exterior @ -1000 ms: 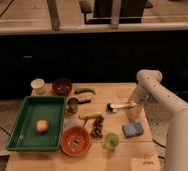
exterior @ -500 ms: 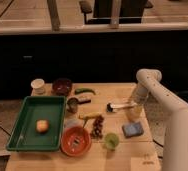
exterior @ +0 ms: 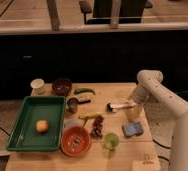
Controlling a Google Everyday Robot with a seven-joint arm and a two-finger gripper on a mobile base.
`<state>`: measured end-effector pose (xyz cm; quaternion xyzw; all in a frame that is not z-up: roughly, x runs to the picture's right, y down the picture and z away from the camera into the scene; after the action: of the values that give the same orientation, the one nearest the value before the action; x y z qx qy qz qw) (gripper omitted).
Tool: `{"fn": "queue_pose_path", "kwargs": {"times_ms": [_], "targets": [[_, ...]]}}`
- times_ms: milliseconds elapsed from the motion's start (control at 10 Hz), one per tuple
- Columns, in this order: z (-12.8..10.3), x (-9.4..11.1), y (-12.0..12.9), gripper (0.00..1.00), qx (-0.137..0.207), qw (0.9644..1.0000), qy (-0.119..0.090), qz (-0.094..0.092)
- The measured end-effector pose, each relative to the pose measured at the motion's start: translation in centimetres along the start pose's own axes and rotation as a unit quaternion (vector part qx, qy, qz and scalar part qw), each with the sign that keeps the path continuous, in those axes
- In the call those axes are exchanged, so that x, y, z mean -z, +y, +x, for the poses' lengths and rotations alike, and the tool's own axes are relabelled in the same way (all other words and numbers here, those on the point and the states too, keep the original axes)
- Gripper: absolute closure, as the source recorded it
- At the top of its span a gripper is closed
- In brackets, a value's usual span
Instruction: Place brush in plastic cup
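Note:
The brush [exterior: 118, 106] has a dark head and a pale handle and lies level over the table's right half. My gripper [exterior: 132, 104] is at the right end of its handle, at the end of the white arm [exterior: 152, 85] that reaches in from the right. A pale translucent cup [exterior: 132, 114] stands just below the gripper. A small green cup [exterior: 111, 141] stands near the front edge. I cannot tell whether the brush is resting on the table or held.
A green tray [exterior: 22, 135] with an apple [exterior: 42, 125] is at the left. An orange bowl [exterior: 76, 140], a blue sponge [exterior: 132, 130], grapes [exterior: 97, 127], a banana [exterior: 89, 116], a metal can [exterior: 73, 105], a dark bowl [exterior: 62, 86], a white cup [exterior: 37, 86] and a green pepper [exterior: 84, 91] crowd the table.

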<state>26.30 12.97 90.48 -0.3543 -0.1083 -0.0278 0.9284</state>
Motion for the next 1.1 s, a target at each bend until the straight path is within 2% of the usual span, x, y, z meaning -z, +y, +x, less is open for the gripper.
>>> {"fn": "queue_pose_path", "kwargs": {"times_ms": [600,700,800,900,1100], "targets": [[-1.6,-0.8,-0.6,0.21,0.041,0.9991,0.003,0.013],[-1.8,-0.9,-0.7,0.25,0.044,0.9989,0.003,0.013],[-1.9,-1.0,-0.8,0.33,0.047,0.9988,0.003,0.013],[-2.1,-1.2,-0.9,0.46,0.051,0.9986,0.003,0.012],[-2.3,-1.4,-1.0,0.63,0.054,0.9984,0.003,0.012]]}}
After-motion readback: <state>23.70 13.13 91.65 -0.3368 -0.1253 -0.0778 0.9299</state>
